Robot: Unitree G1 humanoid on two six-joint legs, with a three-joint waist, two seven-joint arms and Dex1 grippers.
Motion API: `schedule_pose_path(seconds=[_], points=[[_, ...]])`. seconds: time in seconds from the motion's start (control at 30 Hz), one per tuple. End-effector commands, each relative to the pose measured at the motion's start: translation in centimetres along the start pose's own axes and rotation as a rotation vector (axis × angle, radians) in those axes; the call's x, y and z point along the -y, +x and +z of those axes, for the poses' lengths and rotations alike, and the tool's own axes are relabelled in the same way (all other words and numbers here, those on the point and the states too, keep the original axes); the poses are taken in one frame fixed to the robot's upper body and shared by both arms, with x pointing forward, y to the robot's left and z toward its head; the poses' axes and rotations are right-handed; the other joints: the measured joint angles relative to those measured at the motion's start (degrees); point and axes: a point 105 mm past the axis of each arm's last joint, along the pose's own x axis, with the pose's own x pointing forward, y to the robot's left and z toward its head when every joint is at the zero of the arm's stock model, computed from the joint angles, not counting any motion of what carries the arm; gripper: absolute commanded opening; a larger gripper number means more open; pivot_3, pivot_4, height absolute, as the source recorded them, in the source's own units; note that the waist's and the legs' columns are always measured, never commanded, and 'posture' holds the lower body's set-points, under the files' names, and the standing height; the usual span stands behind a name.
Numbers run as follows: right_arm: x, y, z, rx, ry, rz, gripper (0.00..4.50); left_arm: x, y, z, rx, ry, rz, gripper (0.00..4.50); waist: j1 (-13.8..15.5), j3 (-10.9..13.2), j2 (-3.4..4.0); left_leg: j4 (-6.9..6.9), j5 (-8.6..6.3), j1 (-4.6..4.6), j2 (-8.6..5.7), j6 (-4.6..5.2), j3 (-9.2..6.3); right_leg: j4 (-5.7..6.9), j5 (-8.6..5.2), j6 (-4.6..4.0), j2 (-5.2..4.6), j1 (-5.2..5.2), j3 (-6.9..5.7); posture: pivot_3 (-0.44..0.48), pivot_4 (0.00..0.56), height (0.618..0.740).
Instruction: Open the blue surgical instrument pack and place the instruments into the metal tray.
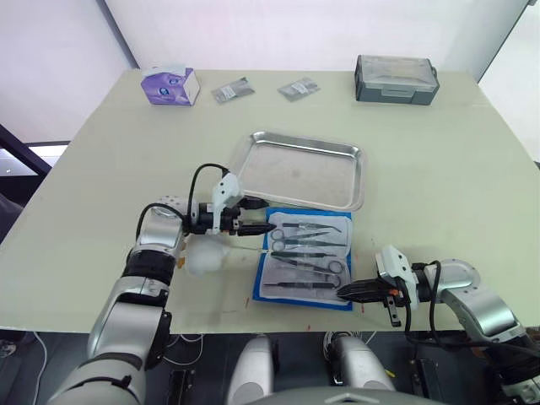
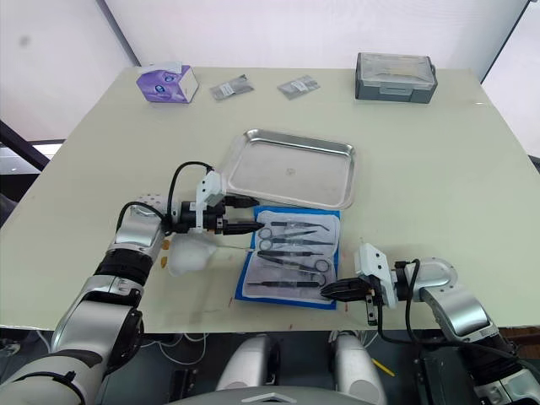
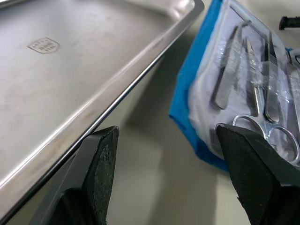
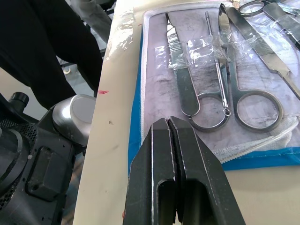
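Pale table (image 1: 472, 169) carries metal tray (image 1: 299, 170), blue surgical instrument pack (image 1: 263, 278), tissue box (image 1: 170, 85), grey box (image 1: 396, 79)

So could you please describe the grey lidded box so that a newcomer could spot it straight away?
Start at the metal tray in the middle of the table, then look to the far edge on the robot's right. The grey box sits alone there, bulkier and darker than the two small packets and the purple tissue box.

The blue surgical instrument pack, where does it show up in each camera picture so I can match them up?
Left eye view: blue surgical instrument pack lies open, just nearer than the metal tray.
Right eye view: same place, between the two grippers.
Left wrist view: its blue edge, beside the tray rim.
Right wrist view: its lining and blue border, beyond the shut fingers.
Shared landmark: the ring-handled instruments under clear film.
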Motion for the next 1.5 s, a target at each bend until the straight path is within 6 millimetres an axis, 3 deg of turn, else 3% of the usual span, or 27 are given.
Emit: schedule_pose_path(seconds=[0.03,0.33,0.6,0.7,0.97,1.23,1.5], points=[[0.1,0.0,0.6,0.014,-0.026,-0.007,0.00,0.0,-1.0,1.5,0.067,0.031,0.003,3.51,0.00,0.00,0.00,0.00,0.00,0.00,0.00,0.00,0.00,0.00,0.00,0.00,0.00,0.00,0.00,0.000,0.150,0.731],[-0.1,-0.5,1.6,0.057,-0.036,-0.035,0.00,1.2,-2.2,2.5,0.137,0.049,-0.027,3.51,-0.02,0.00,0.00,0.00,0.00,-0.01,0.00,0.00,-0.01,0.00,0.00,0.00,-0.01,0.00,0.00,0.000,0.150,0.731],[0.4,-2.1,4.6,0.163,-0.062,-0.119,0.00,2.2,-3.9,3.5,0.193,0.073,-0.025,3.51,-0.12,0.01,-0.01,0.00,0.00,-0.01,0.00,0.00,-0.03,0.00,0.00,0.00,-0.01,0.00,-0.01,0.000,0.150,0.731],[0.9,-2.7,5.6,0.172,-0.089,-0.157,0.74,2.9,-4.4,3.8,0.208,0.082,-0.034,3.55,-0.12,0.01,-0.01,-0.01,0.00,-0.01,0.01,0.00,-0.08,0.00,0.00,0.00,-0.02,-0.01,0.01,0.000,0.150,0.731],[1.4,-2.6,6.1,0.147,-0.157,-0.191,4.29,4.2,-5.4,4.7,0.231,0.133,-0.050,3.55,-0.02,0.01,-0.02,-0.01,0.00,-0.03,0.01,0.00,-0.06,-0.03,0.00,0.00,-0.03,0.00,-0.03,0.000,0.150,0.731],[2.4,-1.8,5.1,0.108,-0.220,-0.238,4.44,6.1,-6.2,4.8,0.209,0.195,-0.086,3.55,-0.08,0.01,-0.02,-0.03,0.00,-0.02,0.01,0.00,-0.02,-0.02,0.00,-0.01,-0.02,-0.01,-0.02,0.000,0.150,0.731],[4.8,-1.2,4.1,0.144,-0.263,-0.300,4.44,6.7,-6.0,5.2,0.231,0.193,-0.096,3.55,-0.14,0.02,-0.03,-0.03,0.00,-0.01,0.01,0.00,0.00,-0.04,0.00,-0.01,-0.03,-0.01,-0.01,0.000,0.150,0.731]])
